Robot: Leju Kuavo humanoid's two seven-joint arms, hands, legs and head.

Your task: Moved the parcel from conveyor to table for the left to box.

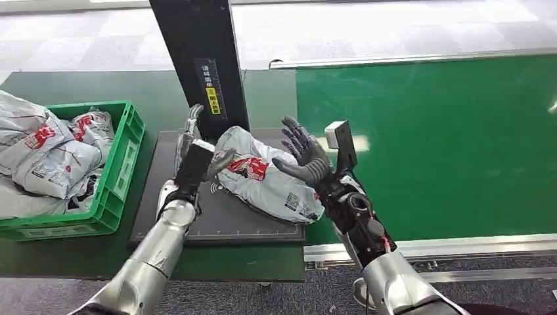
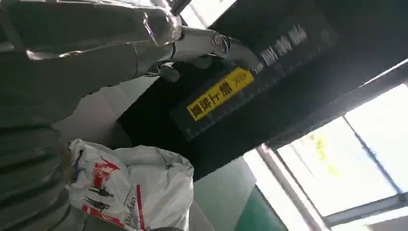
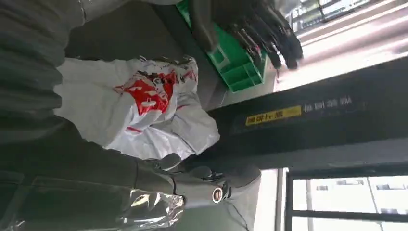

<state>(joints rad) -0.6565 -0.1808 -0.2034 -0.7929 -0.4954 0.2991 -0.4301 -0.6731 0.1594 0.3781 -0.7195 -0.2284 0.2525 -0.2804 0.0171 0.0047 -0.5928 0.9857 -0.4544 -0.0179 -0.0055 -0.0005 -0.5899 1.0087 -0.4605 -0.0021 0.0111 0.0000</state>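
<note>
As seen from the head view, with 12 o'clock away from the robot:

Parcel axis: the parcel [image 1: 268,174] lies flat with its long axis running from about 10 o'clock to 4 o'clock; its near end reaches the mat's corner by the conveyor.

Parcel look: a soft, crumpled grey-white plastic mailer with a red printed patch on top, dark small print and a label toward the near end.

Parcel place: on the black mat [image 1: 217,223] on the green bench [image 1: 79,85], just in front of the black upright post [image 1: 200,62] with a yellow label.

Left hand: the left hand [image 1: 197,157] stands at the parcel's 9 o'clock side, fingers extended upward, thumb clear of the mailer's edge; it grips nothing.

Right hand: the right hand [image 1: 303,154] is raised at the parcel's 3 o'clock side, fingers spread, palm turned toward the parcel, holding nothing.

Crate: a green crate [image 1: 121,164] at 9 o'clock of the mat holds more grey mailers [image 1: 46,154].

Conveyor: the green conveyor [image 1: 446,144] lies at 3 o'clock.
</note>
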